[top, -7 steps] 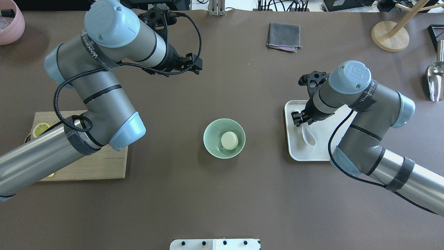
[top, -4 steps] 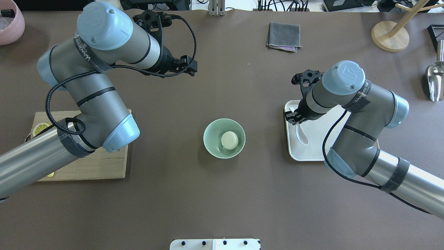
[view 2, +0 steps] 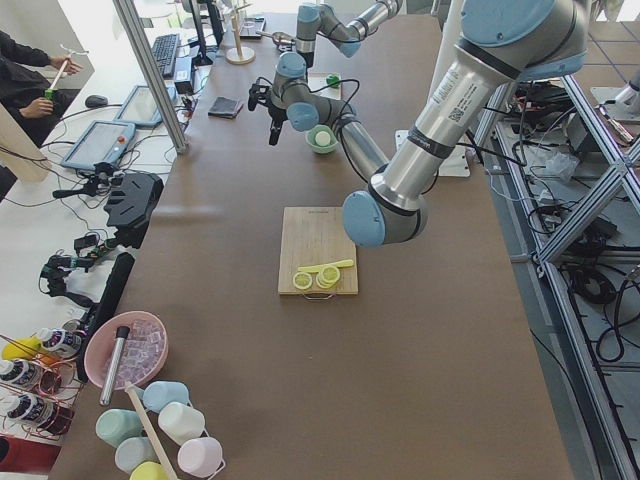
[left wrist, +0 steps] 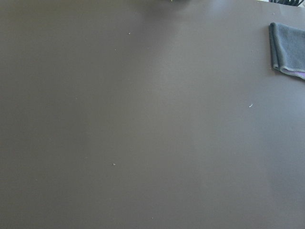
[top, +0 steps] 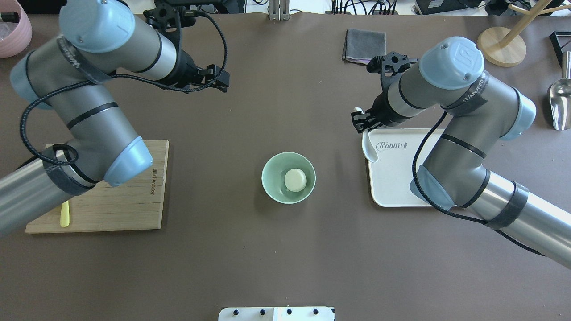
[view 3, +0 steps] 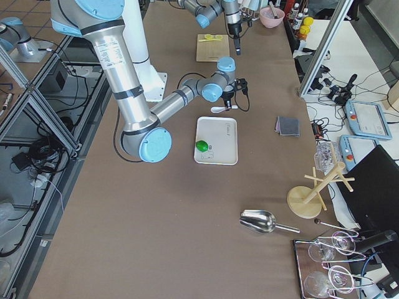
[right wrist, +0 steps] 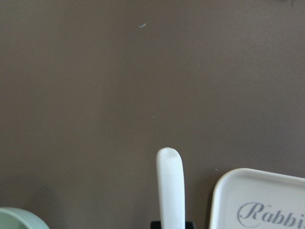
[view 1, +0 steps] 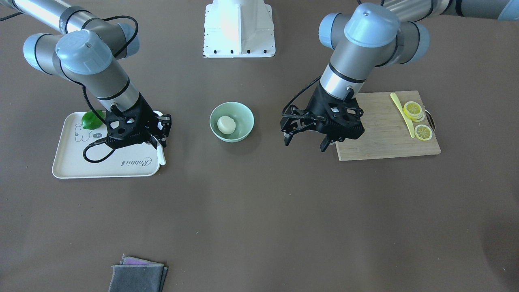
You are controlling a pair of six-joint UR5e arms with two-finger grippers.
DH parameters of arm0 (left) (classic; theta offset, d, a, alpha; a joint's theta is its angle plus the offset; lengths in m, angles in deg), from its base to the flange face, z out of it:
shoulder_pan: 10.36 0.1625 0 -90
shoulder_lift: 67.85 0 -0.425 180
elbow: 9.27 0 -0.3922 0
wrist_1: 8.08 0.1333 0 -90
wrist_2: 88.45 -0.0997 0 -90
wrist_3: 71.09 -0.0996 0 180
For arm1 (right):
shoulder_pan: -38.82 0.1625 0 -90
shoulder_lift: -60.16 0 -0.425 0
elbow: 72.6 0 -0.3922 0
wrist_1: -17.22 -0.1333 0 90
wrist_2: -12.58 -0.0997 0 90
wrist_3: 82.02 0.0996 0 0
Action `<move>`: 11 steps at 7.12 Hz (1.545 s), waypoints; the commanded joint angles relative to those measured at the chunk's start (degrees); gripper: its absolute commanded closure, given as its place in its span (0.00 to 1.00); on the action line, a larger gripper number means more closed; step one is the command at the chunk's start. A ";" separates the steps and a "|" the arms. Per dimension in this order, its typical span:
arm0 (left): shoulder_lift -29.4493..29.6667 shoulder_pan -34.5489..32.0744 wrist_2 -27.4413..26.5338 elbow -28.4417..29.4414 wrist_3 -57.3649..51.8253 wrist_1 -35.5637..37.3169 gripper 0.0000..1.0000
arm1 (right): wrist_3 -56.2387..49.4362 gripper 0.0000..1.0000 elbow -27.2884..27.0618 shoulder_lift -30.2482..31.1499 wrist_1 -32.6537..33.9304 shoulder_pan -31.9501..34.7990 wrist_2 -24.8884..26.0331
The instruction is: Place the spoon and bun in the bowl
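Right gripper point(top: 362, 122) clamped on the spoon point(top: 369, 149). The handle tip pokes out past the fingers and the scoop hangs over the white tray's point(top: 401, 187) rim on the side facing the bowl point(top: 266, 168). The tray sits toward the desk's point(top: 285, 258) right edge. Bowl is mid-desk with the bun point(top: 295, 179) already inside, slightly off-centre. Left gripper point(view 1: 306, 140) has jaws wide apart and nothing in them. It hovers over bare desk left of centre, toward the far edge, beside the cutting board point(top: 129, 200).
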 commanded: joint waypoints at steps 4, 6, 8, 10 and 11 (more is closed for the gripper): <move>-7.05 -14.83 10.27 -1.02 -15.00 0.81 0.02 | 13.55 1.00 4.31 -8.38 -0.35 -11.74 11.52; -6.96 -15.80 10.27 -0.41 -15.00 0.72 0.02 | 13.55 1.00 5.19 -8.56 -0.79 -13.52 12.52; -6.44 -15.80 10.27 0.56 -15.09 0.46 0.02 | 15.29 0.18 5.28 -10.30 -0.27 -13.52 12.60; -6.34 -15.80 10.27 1.26 -16.32 0.20 0.02 | 18.28 0.00 5.10 -11.02 0.09 -13.61 12.17; -6.34 -15.80 10.27 1.35 -16.32 0.20 0.02 | 18.12 0.00 4.76 -11.02 0.09 -13.26 12.08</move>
